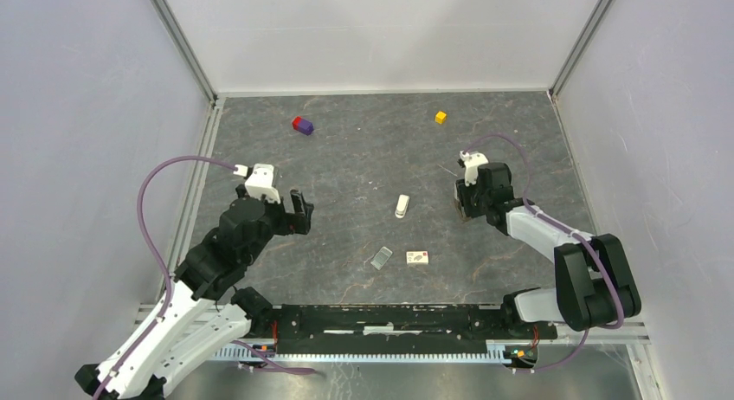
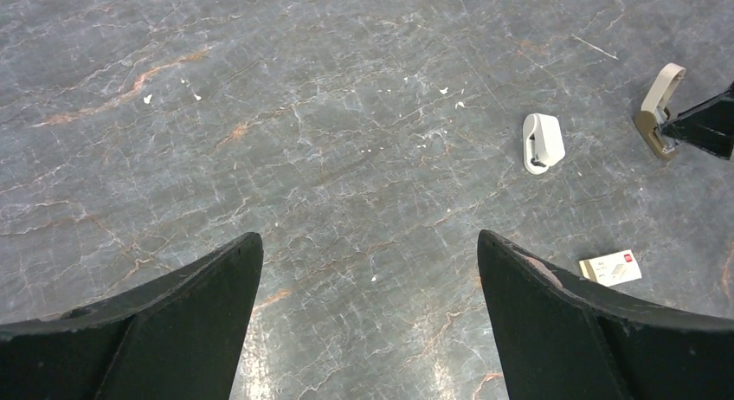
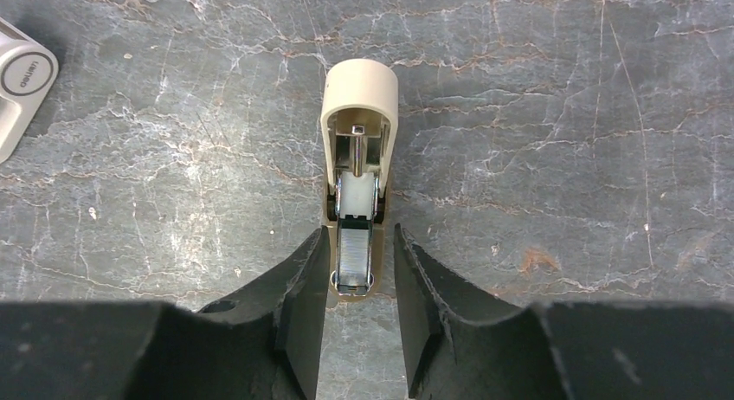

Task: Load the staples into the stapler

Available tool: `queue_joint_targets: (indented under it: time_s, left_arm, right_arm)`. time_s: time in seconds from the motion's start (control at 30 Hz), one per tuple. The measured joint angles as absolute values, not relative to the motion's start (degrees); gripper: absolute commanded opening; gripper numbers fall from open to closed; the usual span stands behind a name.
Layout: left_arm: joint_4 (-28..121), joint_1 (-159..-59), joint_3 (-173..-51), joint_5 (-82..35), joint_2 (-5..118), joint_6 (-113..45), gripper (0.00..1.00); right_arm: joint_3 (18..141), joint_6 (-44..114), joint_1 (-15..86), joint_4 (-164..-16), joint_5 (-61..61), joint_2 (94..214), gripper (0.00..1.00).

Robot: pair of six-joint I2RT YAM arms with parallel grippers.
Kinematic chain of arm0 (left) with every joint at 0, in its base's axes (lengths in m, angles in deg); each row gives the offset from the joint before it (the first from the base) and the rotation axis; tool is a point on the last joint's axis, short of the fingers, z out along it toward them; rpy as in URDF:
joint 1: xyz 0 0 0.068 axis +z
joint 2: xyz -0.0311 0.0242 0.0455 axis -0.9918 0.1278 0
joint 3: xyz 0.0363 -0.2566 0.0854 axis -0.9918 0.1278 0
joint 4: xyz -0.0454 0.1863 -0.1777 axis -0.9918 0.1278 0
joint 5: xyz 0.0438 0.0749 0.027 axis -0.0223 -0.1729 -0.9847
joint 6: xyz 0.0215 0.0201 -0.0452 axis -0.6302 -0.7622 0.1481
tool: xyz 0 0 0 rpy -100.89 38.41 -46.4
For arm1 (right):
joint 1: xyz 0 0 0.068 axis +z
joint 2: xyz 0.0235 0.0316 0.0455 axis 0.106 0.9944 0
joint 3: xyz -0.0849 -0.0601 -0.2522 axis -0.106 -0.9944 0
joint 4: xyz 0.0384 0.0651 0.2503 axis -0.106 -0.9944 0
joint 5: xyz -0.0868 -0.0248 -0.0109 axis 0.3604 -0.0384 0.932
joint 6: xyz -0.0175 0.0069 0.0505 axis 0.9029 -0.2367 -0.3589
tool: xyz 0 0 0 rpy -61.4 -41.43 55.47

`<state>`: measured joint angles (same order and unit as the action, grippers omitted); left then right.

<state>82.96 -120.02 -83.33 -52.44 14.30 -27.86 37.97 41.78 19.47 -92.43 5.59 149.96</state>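
- stapler [image 2: 662, 87]: base end hidden behind right claw [image 2: 703, 125].
- white object [image 3: 22, 84]: cut off at left edge.
- small box [image 2: 610, 267]: print too small to read.

Stapler [image 3: 359, 183]: is lying right of centre on the table [image 1: 346, 158], between the right gripper's open fingers
Small device [image 1: 402, 206]: is lying mid-table, left of the stapler
Box [image 1: 418, 258]: is sitting nearer the arms (packet [image 1: 382, 258] just left of it)
Cubes [image 1: 302, 125] [image 1: 441, 117]: are sitting far back

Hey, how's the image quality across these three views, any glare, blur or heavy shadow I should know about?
Top view: soft, even light, no hard shadows. Left wrist view: table sharp, faint sheen low down; the near fingers are plain black. Right wrist view: stapler crisp, with a soft shadow around it.
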Motion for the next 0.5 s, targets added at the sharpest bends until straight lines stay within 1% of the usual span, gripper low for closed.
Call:
queue_joint_targets:
  time_s: [0.13, 0.23, 0.3, 0.4, 0.5]
  left_arm:
    - [82.96, -120.02, -83.33, -52.18, 13.05, -27.84, 1.0]
    - [82.85, -120.02, -83.31, -51.17, 12.53, -27.84, 1.0]
    - [82.72, -120.02, -83.18, -50.54, 12.68, -27.84, 1.0]
    - [82.7, -120.02, -83.13, -48.97, 13.88, -27.79, 0.95]
    - [82.67, -120.02, -83.22, -46.67, 16.07, -27.22, 0.87]
  right_arm:
    - [37.97, 42.48, 19.47, -92.41, 5.96, 151.16, 0.41]
    - [37.64, 42.7, 19.47, -92.28, 6.09, 151.84, 0.39]
    - [37.25, 42.7, 19.47, -92.17, 6.09, 151.99, 0.35]
    - [36.83, 42.72, 19.56, -91.34, 6.05, 152.01, 0.28]
    - [36.44, 42.76, 19.76, -90.44, 5.37, 151.99, 0.21]
